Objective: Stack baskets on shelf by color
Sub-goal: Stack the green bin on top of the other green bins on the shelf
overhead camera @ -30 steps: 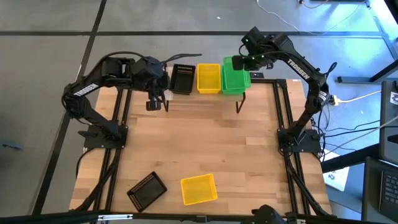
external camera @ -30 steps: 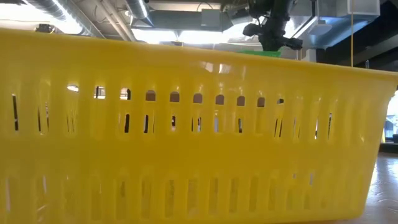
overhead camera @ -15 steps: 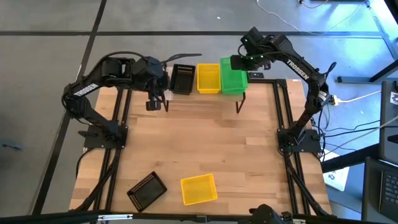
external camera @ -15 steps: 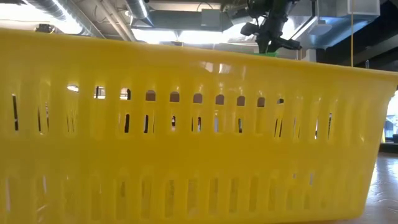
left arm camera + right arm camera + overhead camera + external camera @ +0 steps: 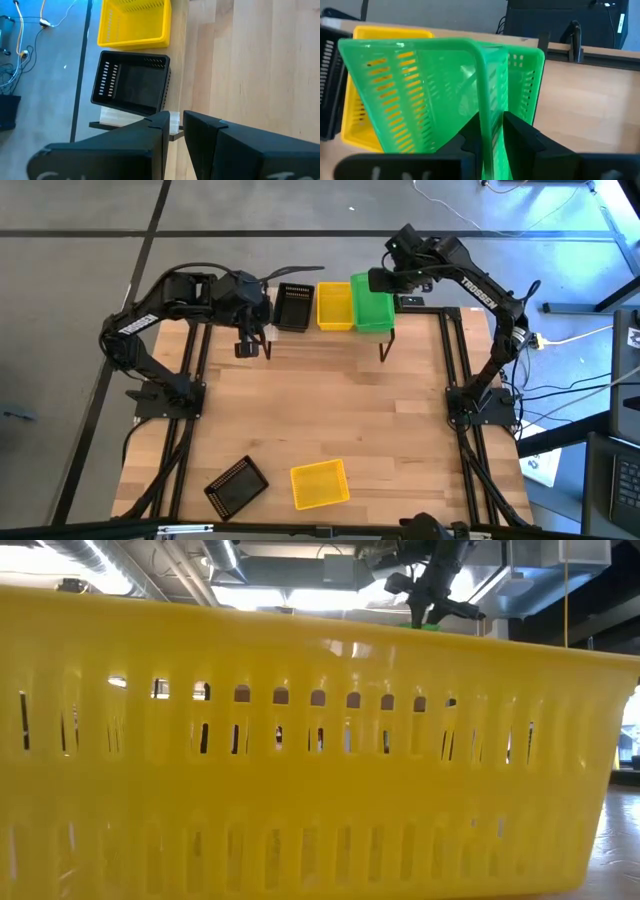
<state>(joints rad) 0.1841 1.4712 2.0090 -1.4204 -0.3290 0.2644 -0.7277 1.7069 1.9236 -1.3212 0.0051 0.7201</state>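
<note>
Right end effector [image 5: 491, 131] straddling green basket [image 5: 440, 90] rim on shelf [image 5: 390, 332], fingers parted; left end effector [image 5: 172, 131] nearly shut, empty

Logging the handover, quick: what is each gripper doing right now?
Left gripper: narrowly open, empty, by the black basket.
Right gripper: straddling the green basket wall, grip cannot be told.

Shelf [image 5: 385, 335] at far edge carries black [image 5: 293, 307], yellow [image 5: 335, 306], green baskets [image 5: 372, 306] in row; right gripper [image 5: 383, 281] at green one.
</note>
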